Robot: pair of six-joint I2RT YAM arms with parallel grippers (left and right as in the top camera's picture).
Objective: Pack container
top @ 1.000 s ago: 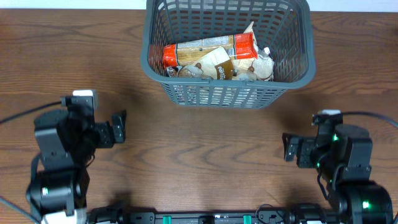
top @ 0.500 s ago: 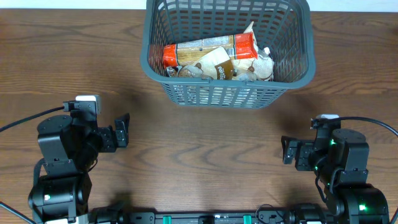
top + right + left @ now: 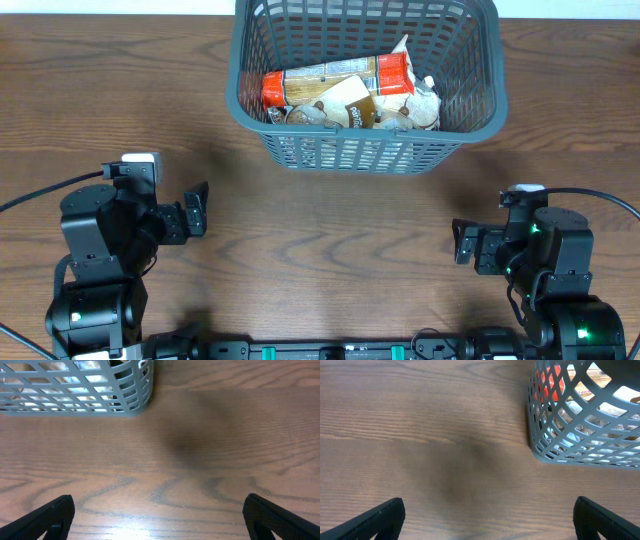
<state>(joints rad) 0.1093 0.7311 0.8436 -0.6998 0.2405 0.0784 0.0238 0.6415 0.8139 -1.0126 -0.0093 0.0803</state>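
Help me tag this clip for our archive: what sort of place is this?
Likely a robot lab bench: left gripper and right gripper over a wooden table, with a grey basket holding snack packets.

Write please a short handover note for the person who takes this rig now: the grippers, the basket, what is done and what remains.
Left gripper: open, empty, above bare table, near-left of the container.
Right gripper: open, empty, near-right of it.
Container: upright at the far middle of the table, apart from both grippers.
Done: snack packets lie inside the container.
Left: no packet shows outside it in any view, so packing looks finished. Check beyond the frames first.
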